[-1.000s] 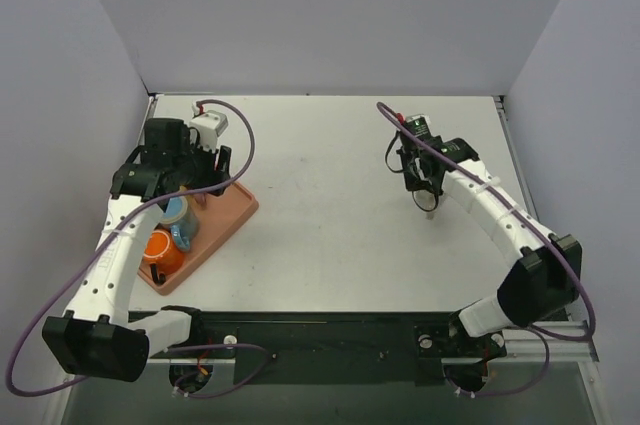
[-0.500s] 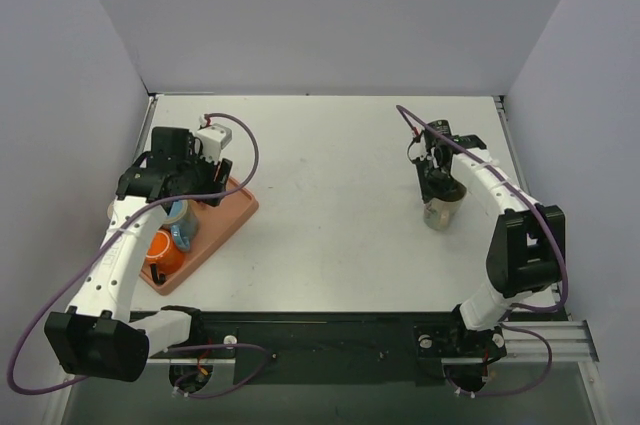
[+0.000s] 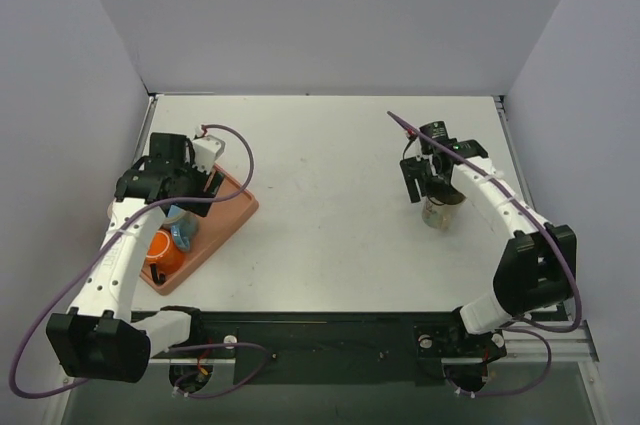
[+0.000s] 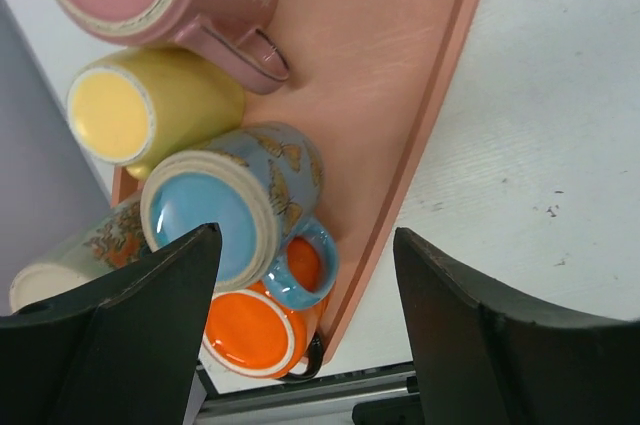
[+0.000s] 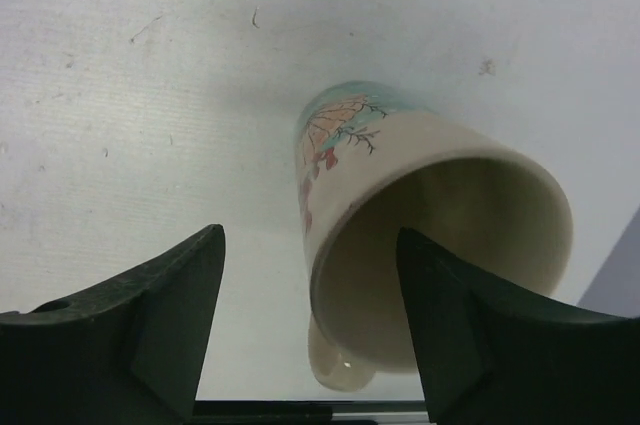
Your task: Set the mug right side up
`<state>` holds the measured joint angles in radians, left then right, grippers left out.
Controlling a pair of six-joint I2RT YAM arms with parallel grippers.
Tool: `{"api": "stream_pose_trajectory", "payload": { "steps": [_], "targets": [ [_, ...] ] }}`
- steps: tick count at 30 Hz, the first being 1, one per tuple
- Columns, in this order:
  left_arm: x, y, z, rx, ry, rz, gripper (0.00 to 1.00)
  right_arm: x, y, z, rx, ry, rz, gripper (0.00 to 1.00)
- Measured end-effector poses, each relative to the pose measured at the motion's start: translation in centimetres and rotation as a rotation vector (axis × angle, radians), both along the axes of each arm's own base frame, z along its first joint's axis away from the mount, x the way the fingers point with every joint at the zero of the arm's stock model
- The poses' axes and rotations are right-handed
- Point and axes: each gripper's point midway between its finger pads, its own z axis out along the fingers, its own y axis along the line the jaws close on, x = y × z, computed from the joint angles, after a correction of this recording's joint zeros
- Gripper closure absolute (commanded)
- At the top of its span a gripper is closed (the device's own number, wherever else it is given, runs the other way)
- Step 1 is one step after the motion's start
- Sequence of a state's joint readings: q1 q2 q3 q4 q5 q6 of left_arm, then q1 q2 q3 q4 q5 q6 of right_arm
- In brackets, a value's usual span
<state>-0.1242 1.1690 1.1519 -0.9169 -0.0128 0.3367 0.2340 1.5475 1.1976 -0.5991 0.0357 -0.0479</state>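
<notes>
Mug [image 5: 440, 235]: upright on table [image 5: 120, 95] (mouth up)
Right gripper [image 5: 308, 233]: jaws parted, holding nothing
Left gripper [image 4: 305, 235]: jaws wide, empty, over tray [image 4: 400, 75]

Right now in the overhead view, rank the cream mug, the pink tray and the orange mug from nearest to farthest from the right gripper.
1. Cream mug, directly under the right gripper.
2. Pink tray, far over on the left side.
3. Orange mug, on that tray, farther left.
</notes>
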Motion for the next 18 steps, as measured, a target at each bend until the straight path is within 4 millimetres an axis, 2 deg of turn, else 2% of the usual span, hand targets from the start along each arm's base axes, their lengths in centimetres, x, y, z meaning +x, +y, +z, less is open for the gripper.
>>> {"api": "stream_pose_trajectory", "payload": {
  "steps": [2, 3, 4, 7, 11, 15, 18],
  "targets": [
    [-0.1, 1.2, 0.0, 0.035, 0.005, 0.03, 0.2, -0.3, 0.4, 1.4, -0.032, -0.041, 0.019, 0.33],
    [-0.1, 1.5, 0.0, 0.044, 0.004, 0.041, 0.21, -0.5, 0.6, 2.2, -0.042, -0.067, 0.03, 0.06],
    [-0.1, 1.8, 0.0, 0.052, 0.003, 0.052, 0.21, -0.6, 0.9, 3.0, -0.048, -0.095, 0.037, 0.0],
    [0.6, 1.8, -0.1, 0.039, -0.009, 0.081, 0.28, -1.0, 1.7, 5.4, -0.037, -0.181, 0.045, 0.0],
    [3.4, 2.0, -1.1, 0.033, -0.035, 0.153, 0.36, -1.3, 2.0, 8.0, -0.002, -0.293, 0.022, 0.0],
    [5.6, 3.1, -3.4, 0.048, -0.015, 0.245, 0.36, -2.3, 1.9, 8.7, 0.013, -0.342, 0.011, 0.0],
    [6.1, 3.7, -4.7, 0.048, -0.014, 0.294, 0.36, -2.7, 1.9, 8.4, 0.019, -0.35, 0.014, 0.0]
  ]
}}
